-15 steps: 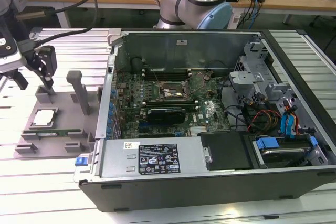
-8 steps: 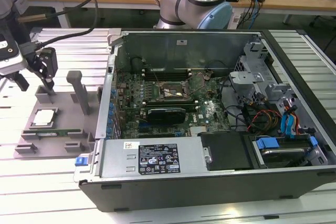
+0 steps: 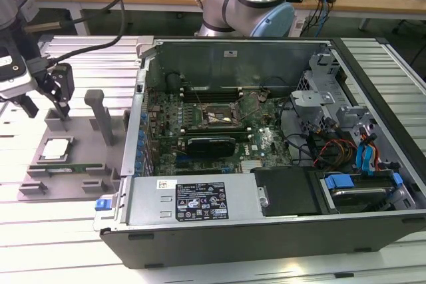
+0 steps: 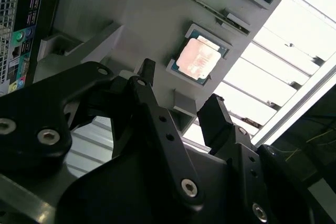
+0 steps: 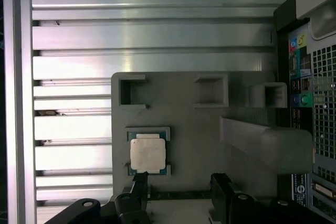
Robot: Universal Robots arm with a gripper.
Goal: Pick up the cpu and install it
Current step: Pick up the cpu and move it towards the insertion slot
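My gripper point(image 3: 48, 101) hangs open and empty. The cpu point(image 3: 55, 149) sits at its six o'clock, kept flat by a recess in the tray point(image 3: 78, 130).

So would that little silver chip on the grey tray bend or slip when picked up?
The chip looks like a flat metal-topped square, so probably stiff, not floppy. Its shiny top hints it may be slippery, and it seems thin, leaving the claw little edge to grip. Seated in a recess of the grey tray, it likely won't slide if nudged.
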